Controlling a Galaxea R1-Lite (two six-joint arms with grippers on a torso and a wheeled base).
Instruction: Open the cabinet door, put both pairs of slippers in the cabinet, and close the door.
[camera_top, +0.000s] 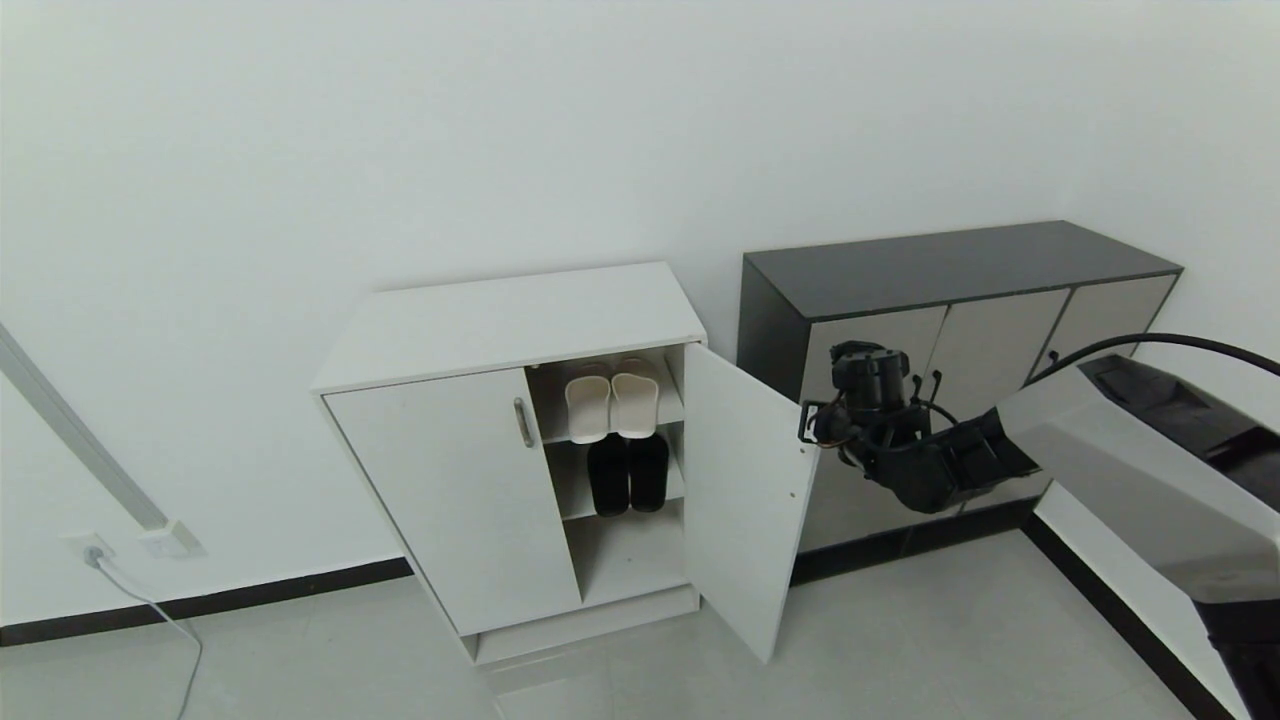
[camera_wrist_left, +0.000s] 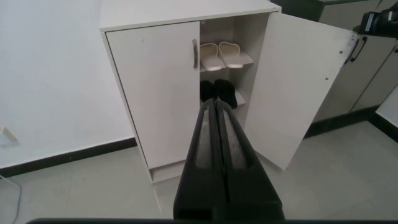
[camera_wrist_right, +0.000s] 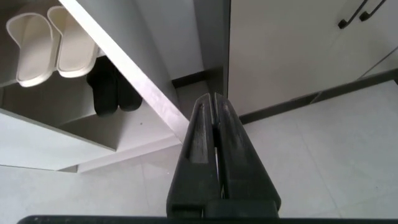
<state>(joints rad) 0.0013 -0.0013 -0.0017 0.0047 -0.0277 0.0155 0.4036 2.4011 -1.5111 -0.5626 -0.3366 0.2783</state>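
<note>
Right wrist view puts the right gripper (camera_wrist_right: 215, 98), fingers pressed together, just beside the free edge of the open door (camera_wrist_right: 134, 78), placed, I judge, to push it shut. The left gripper (camera_wrist_left: 216, 102), fingers likewise together, faces the cabinet (camera_wrist_left: 155, 99) from well back. Inside, the white slippers (camera_top: 612, 405) sit above the black slippers (camera_top: 628, 473), each pair side by side with its long axes running front to back. I cannot tell which end is the toe.

No writing, label, number or sign can be read on any surface. The white cabinet (camera_top: 450, 480) just beside the right gripper (camera_wrist_right: 215, 101) and the dark-topped sideboard (camera_top: 960, 260) behind that gripper have plain faces. The wall socket (camera_top: 88, 547), well away from it, may bear a mark, but it is too small to tell.
</note>
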